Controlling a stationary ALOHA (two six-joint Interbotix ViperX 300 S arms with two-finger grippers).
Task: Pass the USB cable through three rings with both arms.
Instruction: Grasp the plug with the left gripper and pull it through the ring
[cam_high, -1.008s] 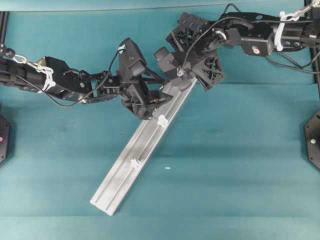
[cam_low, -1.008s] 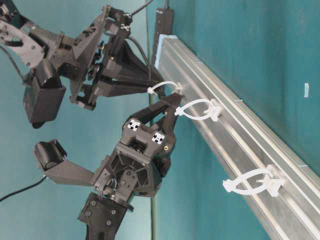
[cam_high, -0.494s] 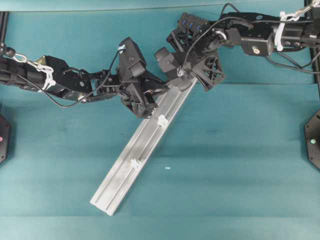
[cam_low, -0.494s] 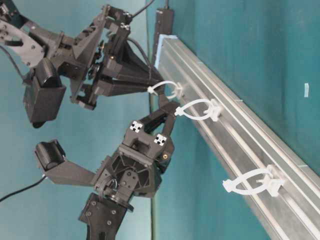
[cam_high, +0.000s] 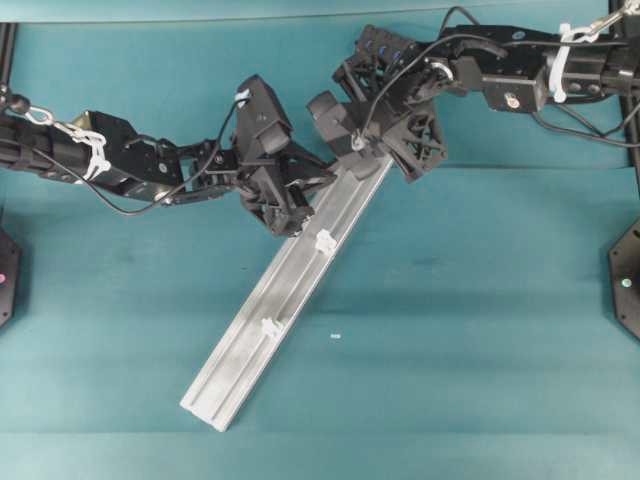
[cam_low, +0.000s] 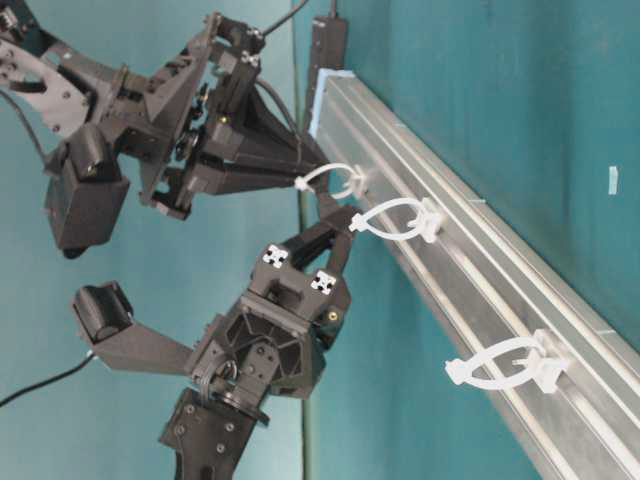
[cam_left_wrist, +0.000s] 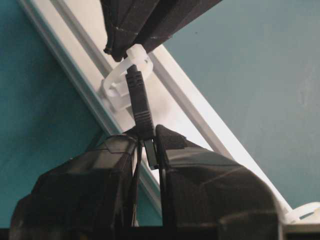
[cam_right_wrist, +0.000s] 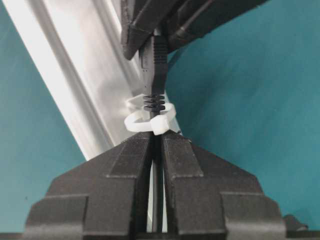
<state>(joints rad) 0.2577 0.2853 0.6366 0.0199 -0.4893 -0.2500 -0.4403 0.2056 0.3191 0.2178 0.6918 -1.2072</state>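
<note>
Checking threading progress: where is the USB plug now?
In the left wrist view, the USB plug sits centre frame, poking through the first ring, held between both grippers at the rail's upper end.

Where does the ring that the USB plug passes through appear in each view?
Overhead: ring at the rail's top end.
Table-level: upper middle, uppermost of three rings.
Left wrist: top centre.
Right wrist: centre.
Shared landmark: the silver rail beneath it.

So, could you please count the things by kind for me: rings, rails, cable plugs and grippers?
White rings: 3 (first ring, second ring, third ring)
Silver rail: 1
USB cable plug: 1
Grippers: 2 (left gripper, right gripper)
Total: 7
</note>
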